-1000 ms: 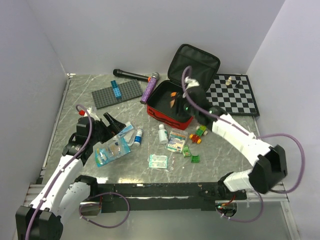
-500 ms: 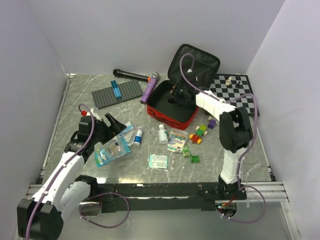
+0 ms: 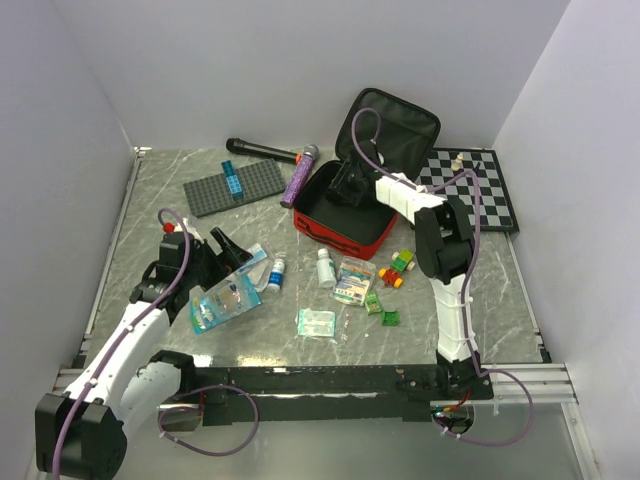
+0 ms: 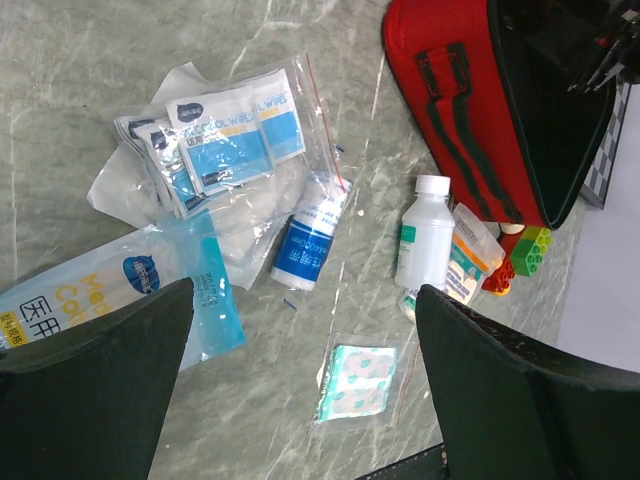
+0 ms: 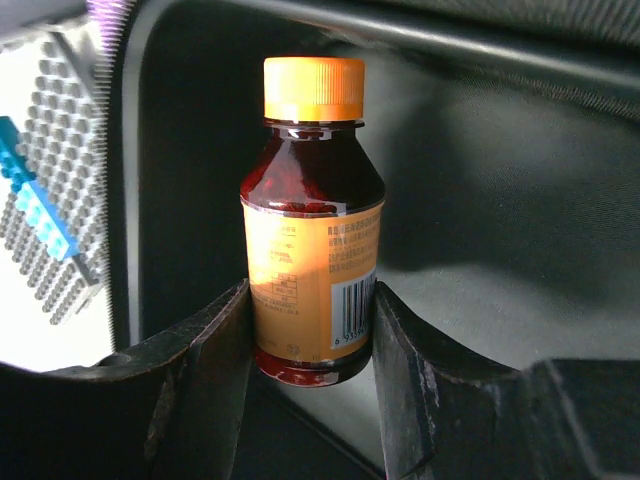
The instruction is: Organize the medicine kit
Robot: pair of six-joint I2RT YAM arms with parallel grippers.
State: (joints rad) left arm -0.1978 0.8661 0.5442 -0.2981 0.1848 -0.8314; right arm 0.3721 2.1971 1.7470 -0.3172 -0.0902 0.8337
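Two fingers of the right gripper (image 5: pixel 310 325) pinch an upright brown bottle (image 5: pixel 312 230) with an orange cap, inside the open red medicine kit (image 3: pixel 340 235). The left gripper (image 4: pixel 302 298) is spread wide, with wipe packets (image 4: pixel 225 145) under it and the kit to its upper right.

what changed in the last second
The right fingers, clamped on the orange-capped brown bottle, carried it left and deeper into the open medicine kit, the arm folding in. Left fingers stayed open near the wipes bag; the white bottle did not shift.
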